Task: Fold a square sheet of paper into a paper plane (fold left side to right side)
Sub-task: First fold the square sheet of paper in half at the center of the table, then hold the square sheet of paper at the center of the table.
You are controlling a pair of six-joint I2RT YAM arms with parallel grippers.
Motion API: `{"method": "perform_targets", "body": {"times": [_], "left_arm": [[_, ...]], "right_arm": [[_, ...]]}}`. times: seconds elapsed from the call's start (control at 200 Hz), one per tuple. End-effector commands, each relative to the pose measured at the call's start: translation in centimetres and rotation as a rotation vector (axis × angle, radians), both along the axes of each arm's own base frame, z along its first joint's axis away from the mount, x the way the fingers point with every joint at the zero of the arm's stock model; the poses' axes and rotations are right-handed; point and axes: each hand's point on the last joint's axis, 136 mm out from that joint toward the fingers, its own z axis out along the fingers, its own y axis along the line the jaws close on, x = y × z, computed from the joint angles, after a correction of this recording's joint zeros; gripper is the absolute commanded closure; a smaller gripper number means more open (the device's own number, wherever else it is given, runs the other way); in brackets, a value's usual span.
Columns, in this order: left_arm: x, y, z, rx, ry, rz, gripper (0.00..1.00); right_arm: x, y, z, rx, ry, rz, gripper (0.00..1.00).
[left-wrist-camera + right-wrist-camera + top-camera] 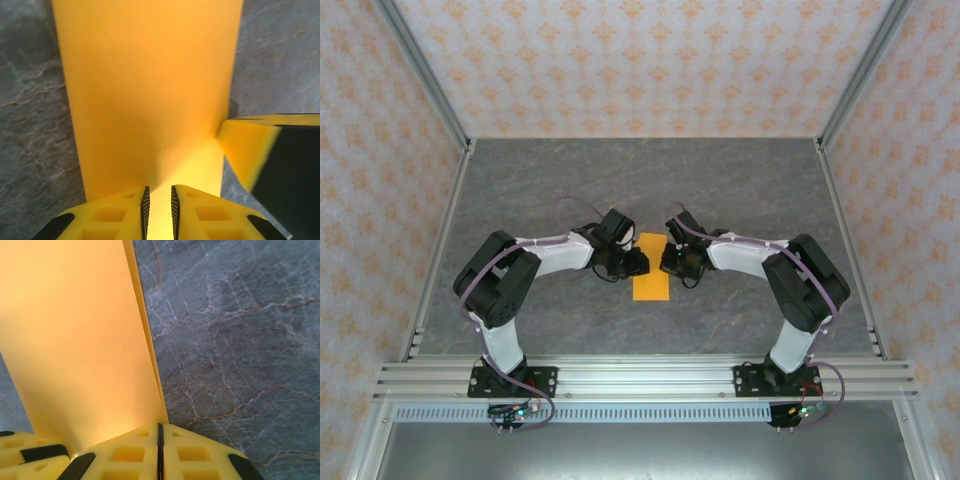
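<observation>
Overhead view: the square sheet of paper (651, 285), bright orange and showing a narrow upright rectangular outline, lies near the middle of the grey marbled desk (740, 190), directly between the two arms. The left claw (638, 262) meets the sheet's left long edge and the right claw (668, 262) meets its right long edge, the two facing each other across the upper half of the strip. Left wrist view: the left claw (159, 200) has its yellow fingers (120, 215) drawn close, leaving a narrow slot between the ribbed pads; the paper (150, 90) runs into that slot but is not pinched there. A yellow and black finger of the right claw (250, 150) touches the sheet's edge at the right of this view. Right wrist view: the right claw (160, 440) is pressed together, its fingers (200, 455) meeting along a thin dark seam. The sheet's doubled edge (150, 360) runs straight down to that seam; whether any paper is caught in it cannot be told. Bare desk (235, 340) lies to the right of that edge.
</observation>
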Motion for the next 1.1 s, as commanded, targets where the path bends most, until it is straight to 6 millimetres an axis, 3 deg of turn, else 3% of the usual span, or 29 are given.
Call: {"method": "perform_targets", "body": {"times": [0.0, 0.31, 0.475, 0.611, 0.726, 0.961, 1.096], "left_arm": [[0.0, 1.5, -1.1, 0.046, -0.003, 0.018, 0.78], [-0.3, 4.3, -1.3, 0.049, 0.009, 0.054, 0.78], [0.2, 5.6, 0.8, 0.01, -0.031, 0.074, 0.78], [1.3, 4.3, 3.3, -0.076, -0.095, 0.069, 0.78], [2.2, 2.7, 4.3, -0.138, -0.116, 0.061, 0.78], [3.6, -0.4, 3.5, -0.149, -0.112, 0.024, 0.78], [4.4, -0.9, 2.4, -0.144, -0.1, 0.034, 0.78]], "right_arm": [[-3.0, -3.3, -3.7, -0.178, 0.122, 0.004, 0.91], [-3.5, -3.9, -4.1, -0.202, 0.136, 0.01, 0.91], [-3.4, -3.6, -3.9, -0.187, 0.128, 0.014, 0.91], [-3.2, -3.4, -3.7, -0.177, 0.122, 0.013, 0.91], [-3.2, -3.3, -3.6, -0.173, 0.123, 0.014, 0.91], [-3.1, -3.1, -3.5, -0.163, 0.123, 0.017, 0.91], [-3.2, -3.0, -3.5, -0.161, 0.125, 0.018, 0.91]]}}
